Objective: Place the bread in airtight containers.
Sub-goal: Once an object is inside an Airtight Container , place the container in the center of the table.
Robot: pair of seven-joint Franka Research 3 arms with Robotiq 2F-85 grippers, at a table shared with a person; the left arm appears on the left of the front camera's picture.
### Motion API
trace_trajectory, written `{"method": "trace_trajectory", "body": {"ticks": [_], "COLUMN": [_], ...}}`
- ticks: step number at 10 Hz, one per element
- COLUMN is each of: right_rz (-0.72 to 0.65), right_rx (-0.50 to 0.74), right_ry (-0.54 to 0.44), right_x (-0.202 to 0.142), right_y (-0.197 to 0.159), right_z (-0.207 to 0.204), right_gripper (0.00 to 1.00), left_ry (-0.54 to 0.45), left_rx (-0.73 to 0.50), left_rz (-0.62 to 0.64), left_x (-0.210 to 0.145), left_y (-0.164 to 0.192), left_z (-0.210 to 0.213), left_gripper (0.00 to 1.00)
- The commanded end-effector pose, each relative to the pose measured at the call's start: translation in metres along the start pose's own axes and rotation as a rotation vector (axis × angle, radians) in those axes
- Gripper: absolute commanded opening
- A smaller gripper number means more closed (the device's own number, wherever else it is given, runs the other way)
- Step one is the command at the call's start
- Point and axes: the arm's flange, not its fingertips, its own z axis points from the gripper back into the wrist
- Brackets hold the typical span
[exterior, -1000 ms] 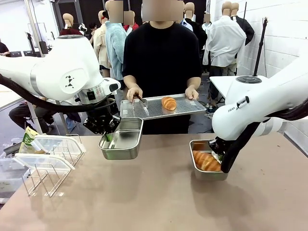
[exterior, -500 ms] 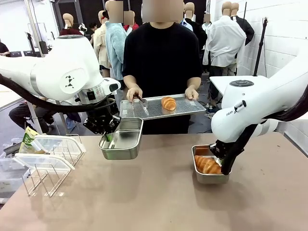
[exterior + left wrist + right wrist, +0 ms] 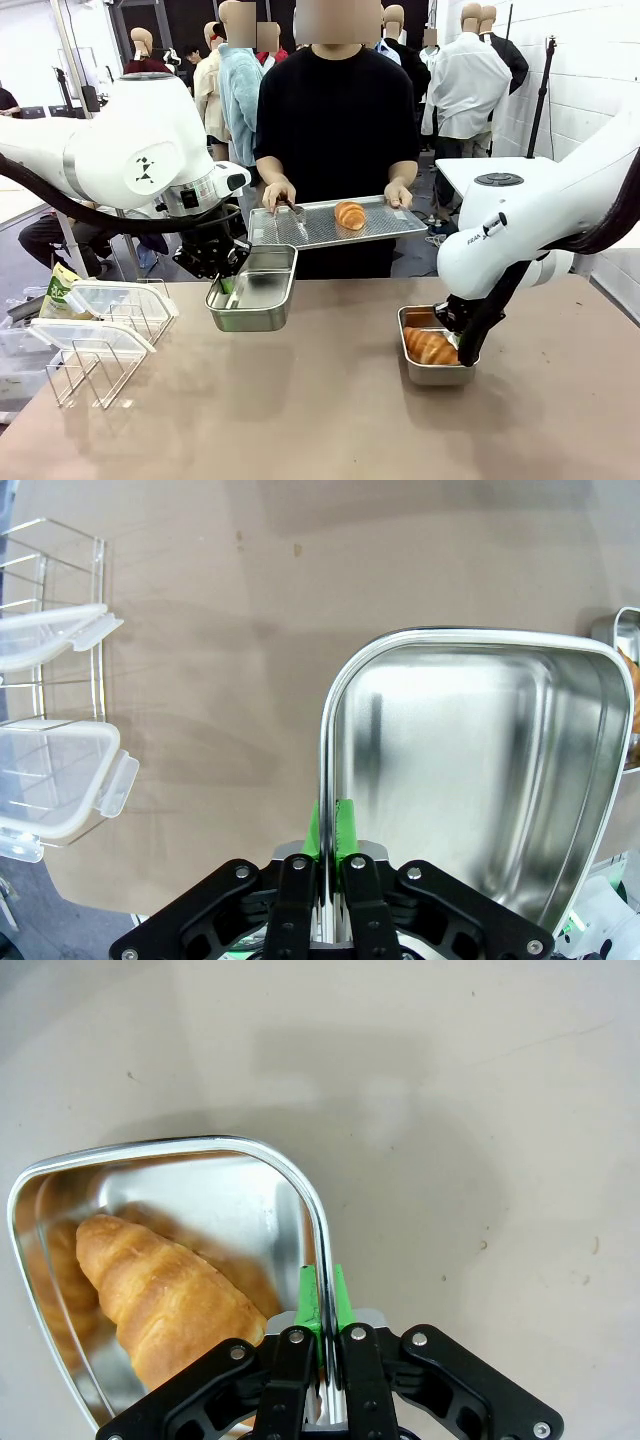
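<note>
My left gripper (image 3: 228,285) is shut on the rim of an empty steel airtight container (image 3: 252,291), holding it above the table just below the person's tray. In the left wrist view the green pads (image 3: 343,825) pinch that rim and the container (image 3: 470,780) is bare inside. My right gripper (image 3: 455,335) is shut on the rim of a second container (image 3: 432,368), low at the table's right, with a piece of bread (image 3: 430,346) in it. The right wrist view shows this bread (image 3: 160,1290) lying in its container (image 3: 250,1150). Another piece of bread (image 3: 350,214) lies on the person's tray.
The person across the table holds a perforated metal tray (image 3: 390,222) in both hands, with tongs (image 3: 293,209) in one. A white wire rack (image 3: 95,375) with clear lids (image 3: 110,298) stands at the left. The table's middle and front are bare.
My right arm has lowered its container with the bread down to the table and drawn it slightly nearer. The left arm, its container and the person's tray have stayed put.
</note>
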Motion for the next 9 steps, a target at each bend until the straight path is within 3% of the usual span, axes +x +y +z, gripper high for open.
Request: {"method": "trace_trajectory", "body": {"ticks": [1,2,7,9], "right_rz": [0.035,0.038,0.045,0.044], "right_rx": [0.003,-0.006,-0.007,-0.008], "right_ry": [-0.029,-0.036,-0.051,-0.051], "right_x": [0.005,0.005,0.004,0.004], "right_y": [0.003,0.003,0.0,-0.001], "right_z": [-0.005,-0.008,-0.013,-0.01], "right_gripper": [0.0,0.02,0.95,1.0], "left_ry": [-0.006,-0.006,-0.006,-0.006], "left_rx": [-0.003,-0.003,-0.003,-0.003], "left_rz": [0.002,0.002,0.002,0.002], "left_x": [0.002,0.002,0.002,0.002], "left_y": [0.001,0.001,0.001,0.001], "left_z": [0.004,0.004,0.004,0.004], "left_gripper": [0.0,0.0,0.0,0.0]}}
